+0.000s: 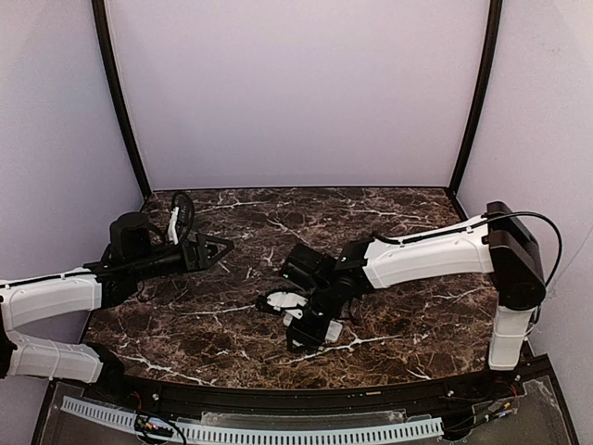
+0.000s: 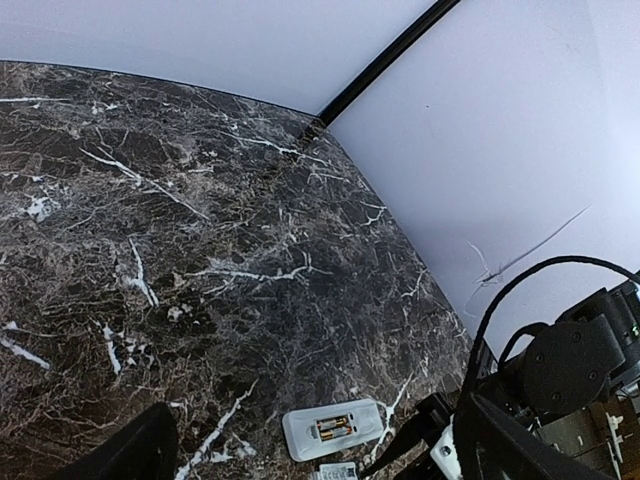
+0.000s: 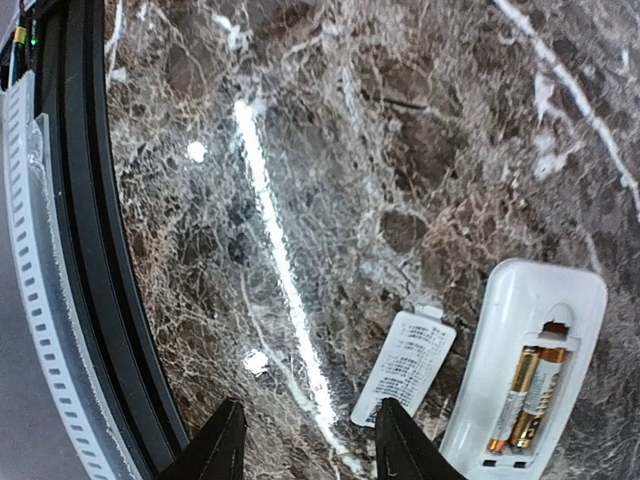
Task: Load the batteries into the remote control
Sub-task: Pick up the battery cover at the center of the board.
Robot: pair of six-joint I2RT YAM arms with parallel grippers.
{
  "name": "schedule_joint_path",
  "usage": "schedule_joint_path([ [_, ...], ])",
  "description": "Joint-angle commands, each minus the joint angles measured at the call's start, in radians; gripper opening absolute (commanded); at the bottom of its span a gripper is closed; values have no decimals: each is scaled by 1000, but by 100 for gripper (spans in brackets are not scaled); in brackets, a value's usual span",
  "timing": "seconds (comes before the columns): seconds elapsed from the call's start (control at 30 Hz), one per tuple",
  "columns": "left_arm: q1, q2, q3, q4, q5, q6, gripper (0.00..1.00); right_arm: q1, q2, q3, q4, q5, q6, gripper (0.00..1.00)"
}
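Batteries (image 3: 525, 395) are seen lying side by side in the recessed compartment (image 3: 560, 322) of the remote control (image 3: 520, 300), which rests back-up on the tabletop (image 3: 350, 150) near the middle; both are judged to be seated, though how firmly cannot be told. The remote's long axis, and that of the batteries with it, is seen in the right wrist view to run roughly along the line in which the right fingers (image 3: 400, 445) point, tilted a little off it; the remote is placed off to one side of those fingers, outside the gap between them and not under it. A small white cover piece (image 3: 405, 365) lies just beside the remote, between it and the gap, on nearly the same axis, its near end met by the tip of one finger in that view; whether it is touched cannot be told. The right fingers are parted to a middling width and nothing is held between them. The left fingers (image 2: 130, 450) are spread wide and are empty; they are kept well apart from the remote, which is seen ahead of them in the left wrist view. The right arm is plainly the nearer; any coming move is judged to call for a sideways shift toward the cover or the remote.
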Motion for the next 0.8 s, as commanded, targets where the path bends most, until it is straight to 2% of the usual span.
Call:
schedule_joint_path([
  [0.0, 3, -15, -18, -12, -3, 11, 99, 8, 44, 33, -47, 60, 109, 44],
  [0.77, 3, -17, -21, 5, 3, 4, 99, 68, 201, 160, -123, 228, 158, 37],
])
